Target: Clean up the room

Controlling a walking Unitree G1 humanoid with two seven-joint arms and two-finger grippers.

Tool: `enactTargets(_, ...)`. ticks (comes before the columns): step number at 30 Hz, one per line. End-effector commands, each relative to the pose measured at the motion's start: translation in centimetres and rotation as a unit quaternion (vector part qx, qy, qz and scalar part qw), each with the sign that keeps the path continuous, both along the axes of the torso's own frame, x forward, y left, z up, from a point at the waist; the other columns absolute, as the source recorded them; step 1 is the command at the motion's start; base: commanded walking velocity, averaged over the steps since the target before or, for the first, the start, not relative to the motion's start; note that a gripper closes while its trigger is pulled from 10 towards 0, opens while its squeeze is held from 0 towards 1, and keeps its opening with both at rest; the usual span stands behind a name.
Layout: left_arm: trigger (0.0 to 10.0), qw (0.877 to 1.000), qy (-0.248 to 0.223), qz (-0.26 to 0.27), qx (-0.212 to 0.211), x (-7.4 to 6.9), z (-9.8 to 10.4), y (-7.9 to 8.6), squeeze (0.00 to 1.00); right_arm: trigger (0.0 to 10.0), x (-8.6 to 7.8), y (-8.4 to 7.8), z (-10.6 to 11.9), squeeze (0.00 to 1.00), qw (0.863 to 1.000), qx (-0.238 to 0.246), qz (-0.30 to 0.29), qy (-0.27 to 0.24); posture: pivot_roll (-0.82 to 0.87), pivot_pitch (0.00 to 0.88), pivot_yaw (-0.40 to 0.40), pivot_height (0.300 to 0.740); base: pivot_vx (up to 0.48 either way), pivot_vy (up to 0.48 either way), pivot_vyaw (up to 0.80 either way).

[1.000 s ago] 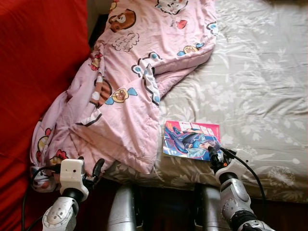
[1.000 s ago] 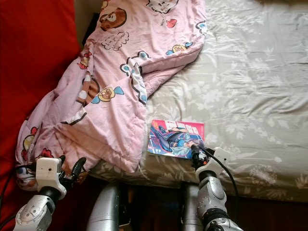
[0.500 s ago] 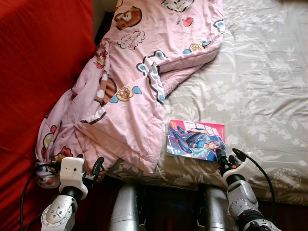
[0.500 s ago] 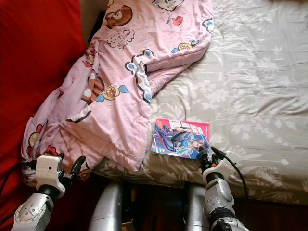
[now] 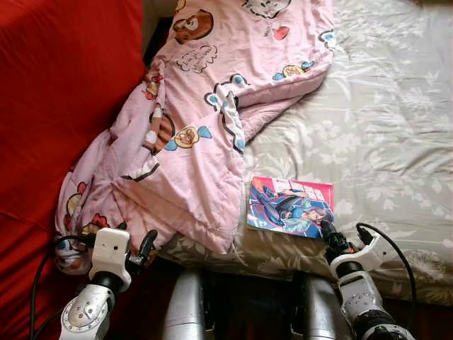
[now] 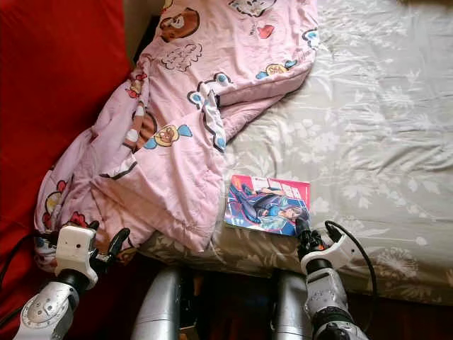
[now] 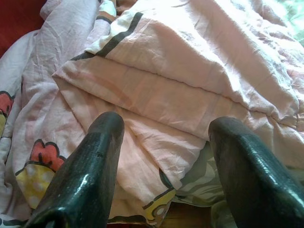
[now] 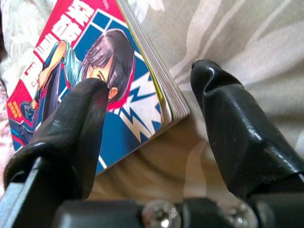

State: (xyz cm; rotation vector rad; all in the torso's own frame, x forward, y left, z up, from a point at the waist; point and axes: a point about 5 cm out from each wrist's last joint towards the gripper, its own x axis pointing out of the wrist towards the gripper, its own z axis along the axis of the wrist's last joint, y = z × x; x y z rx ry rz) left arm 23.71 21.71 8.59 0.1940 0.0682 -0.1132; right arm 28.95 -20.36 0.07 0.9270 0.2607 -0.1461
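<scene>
A comic book (image 5: 290, 206) with a colourful cover lies flat on the grey floral bedsheet (image 5: 382, 127), near the bed's front edge. My right gripper (image 5: 341, 243) is open just at the book's near right corner, one finger over the cover (image 8: 118, 85) and the other finger (image 8: 237, 128) beside the pages' edge. A pink cartoon-print blanket (image 5: 205, 120) is rumpled over the bed's left side and hangs off the edge. My left gripper (image 5: 138, 248) is open in front of the hanging blanket folds (image 7: 166, 95), holding nothing.
A red surface (image 5: 56, 106) runs along the left of the bed. A dark gap (image 5: 159, 32) lies between it and the bed. My two silver legs (image 5: 184, 312) stand against the bed's front edge.
The view has shifted slightly, so the bed appears farther to the right. My right gripper has turned and lowered slightly at the book's near right corner. The book and blanket lie as before.
</scene>
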Motion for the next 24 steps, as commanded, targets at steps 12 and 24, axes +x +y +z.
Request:
enactTargets(12, 10.0, 1.0, 0.008, 0.004, 0.025, -0.7, 0.1, 0.6, 0.0, 10.0, -3.9, 3.4, -4.2, 0.0, 0.99, 0.059, 0.038, 0.121, 0.15, 0.307, 0.168, 0.612, 0.0, 0.0, 0.0)
enactTargets(24, 10.0, 0.999, 0.0, -0.005, 0.035, -0.5, 0.5, 0.3, 0.0, 10.0, -3.7, 2.9, -4.2, 0.0, 0.989, 0.078, -0.007, 0.129, 0.16, 0.303, 0.17, 0.612, 0.0, 0.0, 0.0)
